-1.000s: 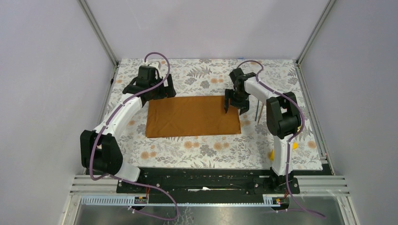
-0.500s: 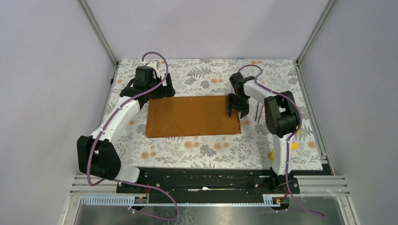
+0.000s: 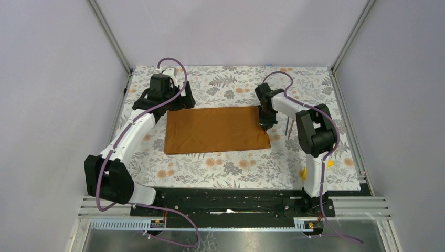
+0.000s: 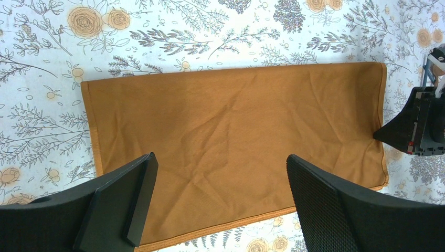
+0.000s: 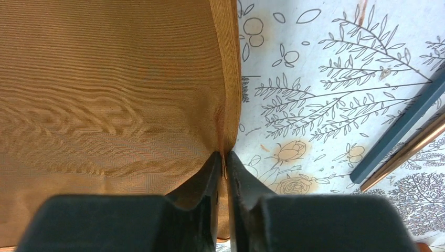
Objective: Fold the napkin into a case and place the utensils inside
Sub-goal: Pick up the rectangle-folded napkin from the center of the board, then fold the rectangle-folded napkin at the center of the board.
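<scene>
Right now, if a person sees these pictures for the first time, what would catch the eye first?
The orange-brown napkin stands out first, lying flat in the middle of the flowered table. Next, the right hand pinches the napkin's right edge, while the left hand hangs open near its far left corner. Slim dark utensils lie on the table just right of the napkin.

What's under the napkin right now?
Flowered tablecloth shows all around the napkin; whatever the napkin covers is hidden. The utensils lie uncovered on the tablecloth to its right.
</scene>
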`<state>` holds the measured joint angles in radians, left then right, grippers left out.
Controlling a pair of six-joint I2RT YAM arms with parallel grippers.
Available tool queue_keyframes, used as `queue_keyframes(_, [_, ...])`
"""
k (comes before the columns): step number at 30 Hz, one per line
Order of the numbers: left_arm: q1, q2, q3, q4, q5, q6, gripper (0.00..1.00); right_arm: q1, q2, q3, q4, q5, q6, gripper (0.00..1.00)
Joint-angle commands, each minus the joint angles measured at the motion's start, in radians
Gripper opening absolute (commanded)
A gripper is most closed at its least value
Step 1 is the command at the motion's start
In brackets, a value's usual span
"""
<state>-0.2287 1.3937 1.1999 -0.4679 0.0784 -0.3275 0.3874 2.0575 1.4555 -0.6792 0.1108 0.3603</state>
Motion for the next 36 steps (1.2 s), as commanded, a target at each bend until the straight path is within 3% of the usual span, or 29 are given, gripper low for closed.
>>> queue_keyframes(1, [0.002, -0.035, -0.004, 0.045, 0.003, 0.019, 0.99, 0.013, 0.108, -0.060, 0.133, 0.008, -0.032, 0.09])
queue_keyframes(3, [0.003, -0.035, -0.004, 0.045, 0.004, 0.019, 0.99, 0.013, 0.100, -0.054, 0.132, 0.015, -0.059, 0.00])
queue_keyframes(8, [0.004, -0.035, -0.006, 0.045, 0.004, 0.018, 0.99, 0.003, 0.024, -0.073, 0.116, 0.050, -0.110, 0.00])
queue_keyframes(15, [0.003, -0.026, -0.017, 0.061, 0.048, -0.008, 0.99, -0.114, -0.131, -0.180, 0.107, 0.111, -0.099, 0.00])
queue_keyframes(24, [0.002, -0.008, -0.027, 0.077, 0.105, -0.040, 0.99, -0.111, -0.260, -0.191, 0.090, 0.230, -0.164, 0.00])
queue_keyframes(30, [0.002, -0.020, -0.030, 0.079, 0.103, -0.042, 0.99, -0.029, -0.273, -0.132, 0.042, 0.172, -0.158, 0.00])
queue_keyframes(36, [0.003, -0.029, -0.026, 0.074, 0.095, -0.038, 0.99, 0.166, -0.159, 0.050, 0.008, 0.033, -0.114, 0.00])
